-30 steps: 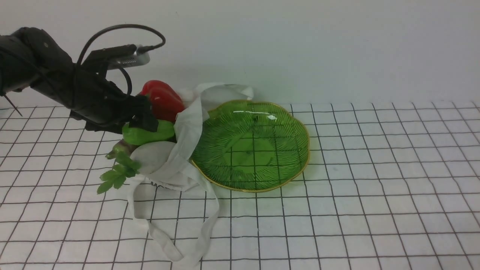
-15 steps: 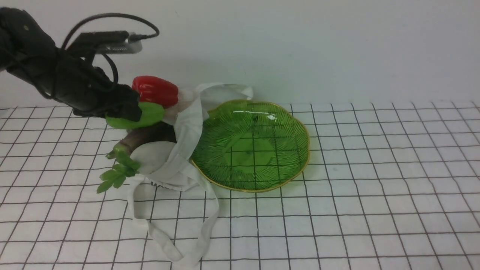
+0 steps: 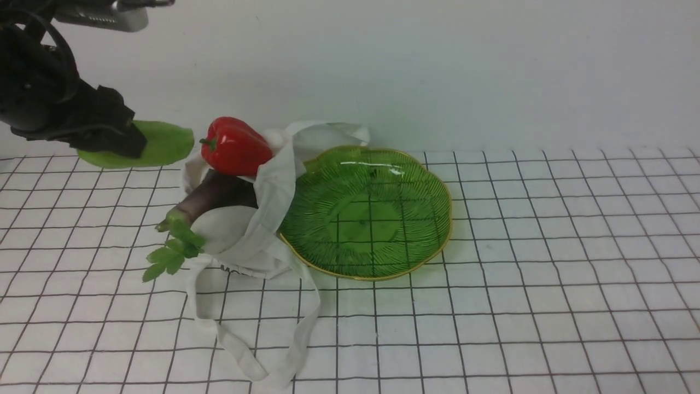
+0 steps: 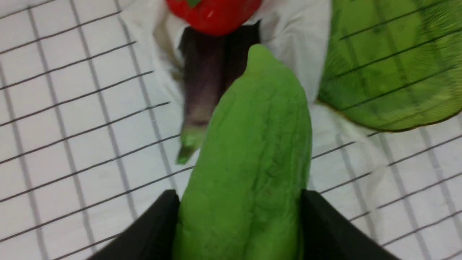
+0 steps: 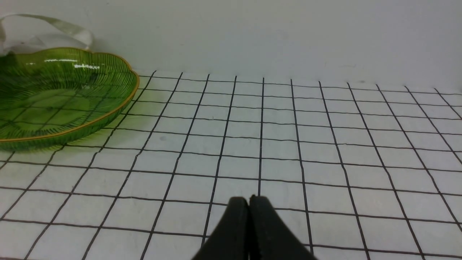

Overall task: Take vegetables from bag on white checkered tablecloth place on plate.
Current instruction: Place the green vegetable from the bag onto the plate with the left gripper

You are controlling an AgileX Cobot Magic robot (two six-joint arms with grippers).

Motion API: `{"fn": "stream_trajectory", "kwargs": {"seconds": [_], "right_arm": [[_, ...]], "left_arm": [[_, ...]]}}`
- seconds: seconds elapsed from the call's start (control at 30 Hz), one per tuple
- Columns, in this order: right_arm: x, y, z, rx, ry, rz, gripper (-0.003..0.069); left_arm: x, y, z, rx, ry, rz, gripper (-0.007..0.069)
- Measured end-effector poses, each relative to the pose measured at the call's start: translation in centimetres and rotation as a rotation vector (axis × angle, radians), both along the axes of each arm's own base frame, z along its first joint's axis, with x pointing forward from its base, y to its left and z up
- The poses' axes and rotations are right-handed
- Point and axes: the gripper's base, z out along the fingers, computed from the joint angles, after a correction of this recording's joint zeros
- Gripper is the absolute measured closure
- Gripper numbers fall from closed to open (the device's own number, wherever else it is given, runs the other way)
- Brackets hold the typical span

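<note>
My left gripper (image 3: 117,143) is shut on the light-green cucumber (image 3: 158,143), held in the air left of the white bag (image 3: 268,219). In the left wrist view the cucumber (image 4: 252,159) sits between the black fingers (image 4: 325,227). A red bell pepper (image 3: 235,146), a purple eggplant (image 3: 210,197) and a white radish (image 3: 219,227) with green leaves lie in the bag's open mouth. Right of the bag the green plate (image 3: 426,241) is bare. My right gripper (image 5: 249,202) shows only in its wrist view, shut with nothing in it, low over the tablecloth (image 5: 325,144).
The bag's long strap handles (image 3: 257,355) trail over the checkered tablecloth (image 3: 547,273) toward the front. A pale wall (image 3: 437,65) stands just behind the bag and plate. The plate (image 5: 119,104) lies off to one side in the right wrist view.
My left gripper closed on the cucumber, lifted it out of the bag and carried it up and to the left. The pepper shifted and the eggplant came into view.
</note>
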Motion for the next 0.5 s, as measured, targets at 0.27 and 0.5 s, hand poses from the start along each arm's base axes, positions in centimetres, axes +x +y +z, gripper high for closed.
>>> {"fn": "stream_trajectory", "kwargs": {"seconds": [0.27,0.5], "right_arm": [[0.0,0.0,0.0,0.000,0.000,0.000,0.0674],[0.0,0.0,0.0,0.000,0.000,0.000,0.0674]], "left_arm": [[1.2,-10.3,-2.4,-0.197,0.042,-0.216,0.0262],[4.6,-17.9,-9.4,-0.169,-0.013,-0.248,0.0262]]}}
